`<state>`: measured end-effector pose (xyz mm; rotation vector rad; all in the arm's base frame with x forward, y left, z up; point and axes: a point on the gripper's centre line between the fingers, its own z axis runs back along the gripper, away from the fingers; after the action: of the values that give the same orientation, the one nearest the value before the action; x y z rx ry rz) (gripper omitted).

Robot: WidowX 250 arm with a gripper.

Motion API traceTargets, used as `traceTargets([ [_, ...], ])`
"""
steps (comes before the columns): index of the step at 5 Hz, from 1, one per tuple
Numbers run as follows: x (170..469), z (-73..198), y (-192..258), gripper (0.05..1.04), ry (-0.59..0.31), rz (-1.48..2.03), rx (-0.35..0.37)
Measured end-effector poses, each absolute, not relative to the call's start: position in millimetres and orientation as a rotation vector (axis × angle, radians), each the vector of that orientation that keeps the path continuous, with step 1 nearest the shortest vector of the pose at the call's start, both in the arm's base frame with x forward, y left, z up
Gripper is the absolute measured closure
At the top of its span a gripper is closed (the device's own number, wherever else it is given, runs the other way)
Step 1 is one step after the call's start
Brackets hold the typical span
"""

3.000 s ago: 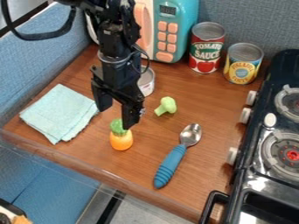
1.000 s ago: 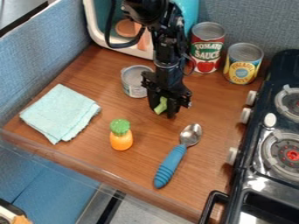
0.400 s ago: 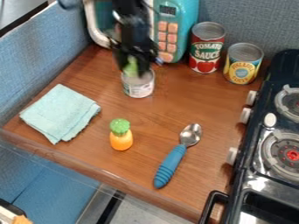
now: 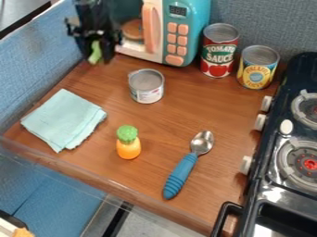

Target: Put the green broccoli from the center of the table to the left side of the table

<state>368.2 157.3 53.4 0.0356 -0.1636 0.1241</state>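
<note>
Clasping the broccoli (image 4: 95,52), the gripper (image 4: 97,56) hangs near the microwave (image 4: 194,28), which holds a peach disc (image 4: 132,30).

Light-blue cloth (image 4: 64,119), teal microwave (image 4: 193,28), blue-handled spoon (image 4: 180,175), green broccoli (image 4: 95,52)

We count three cans (image 4: 146,82), one broccoli (image 4: 95,52), one pineapple-shaped toy (image 4: 129,147), one spoon (image 4: 181,172) and one folded cloth (image 4: 64,119). We get one toy microwave (image 4: 189,42) with seven buttons (image 4: 174,59), six small plus one large, and one digital display (image 4: 178,10). We tally one stove (image 4: 272,179), two burners (image 4: 302,161) in view, four pale knobs (image 4: 286,126) and one black handle (image 4: 226,214). We add one claw (image 4: 98,59) and one table (image 4: 167,125).
</note>
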Motion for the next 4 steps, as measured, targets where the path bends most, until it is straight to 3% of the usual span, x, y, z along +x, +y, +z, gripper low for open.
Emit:
traceTargets([
  [3,382.3,-4.7,183.0,0.521,-0.023,0.158,0.070],
  [4,380.7,-5.5,181.5,0.446,-0.015,0.161,0.061],
])
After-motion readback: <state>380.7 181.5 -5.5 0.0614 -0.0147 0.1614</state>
